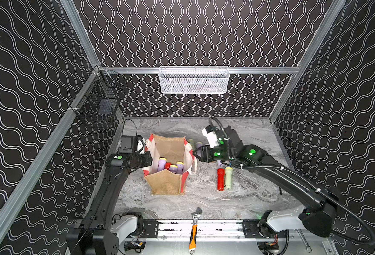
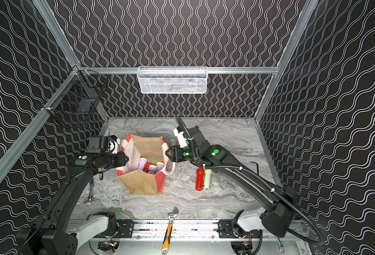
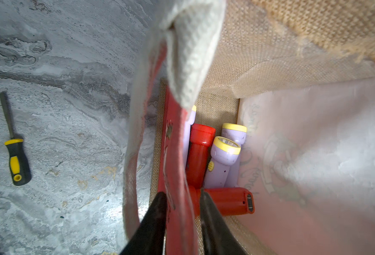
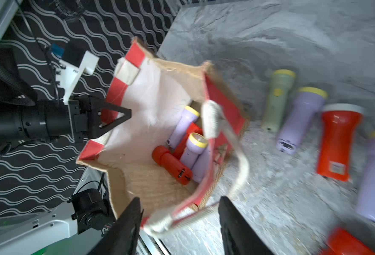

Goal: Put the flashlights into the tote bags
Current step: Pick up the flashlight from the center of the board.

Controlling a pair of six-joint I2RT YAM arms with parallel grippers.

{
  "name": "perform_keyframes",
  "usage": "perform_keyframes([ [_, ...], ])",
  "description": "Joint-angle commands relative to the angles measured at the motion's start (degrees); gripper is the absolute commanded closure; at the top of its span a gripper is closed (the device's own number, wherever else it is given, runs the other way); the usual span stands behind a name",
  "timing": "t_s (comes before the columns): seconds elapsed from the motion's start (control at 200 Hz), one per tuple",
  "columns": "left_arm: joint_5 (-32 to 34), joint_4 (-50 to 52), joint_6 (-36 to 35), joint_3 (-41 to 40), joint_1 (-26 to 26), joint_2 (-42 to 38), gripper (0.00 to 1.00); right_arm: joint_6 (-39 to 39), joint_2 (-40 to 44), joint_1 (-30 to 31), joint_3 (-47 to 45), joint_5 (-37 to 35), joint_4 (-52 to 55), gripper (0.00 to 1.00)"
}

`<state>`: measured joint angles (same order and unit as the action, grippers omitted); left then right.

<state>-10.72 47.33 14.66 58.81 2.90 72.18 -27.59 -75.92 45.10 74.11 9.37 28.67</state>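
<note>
The left pincer (image 3: 182,194) is part open at the red side panel of the tote bag (image 3: 259,57). Red and lilac flashlights (image 3: 224,154) lie in the bag just beyond its tips. The right pincer (image 4: 180,199) stands released at the bag's opposite rim, jaws apart. Loose flashlights (image 4: 299,119) lie on the table (image 4: 270,33) beside it.

top views look down; wrist views, close in, share the tote bag (image 3: 270,55).
</note>
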Motion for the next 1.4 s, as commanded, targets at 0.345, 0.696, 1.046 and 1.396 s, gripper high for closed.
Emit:
perform_keyframes([
  [0.345,-0.18,-1.36,-0.55,0.34,-0.08,1.45,0.68,-5.42,12.41,-9.7,-18.75,-11.46,10.58,0.4],
  [0.696,0.06,-1.38,-0.92,-0.2,-0.08,1.73,0.69,-5.88,12.31,-12.83,-26.12,-13.45,12.06,0.39],
  [1.046,0.11,-1.32,-0.94,-0.28,-0.08,2.4,0.69,-6.36,9.08,-17.63,-34.06,-8.54,6.89,0.42],
  [1.396,0.35,-1.32,-0.98,-0.63,-0.08,2.71,0.69,-5.92,5.96,-17.94,-33.41,-6.03,4.64,0.41],
])
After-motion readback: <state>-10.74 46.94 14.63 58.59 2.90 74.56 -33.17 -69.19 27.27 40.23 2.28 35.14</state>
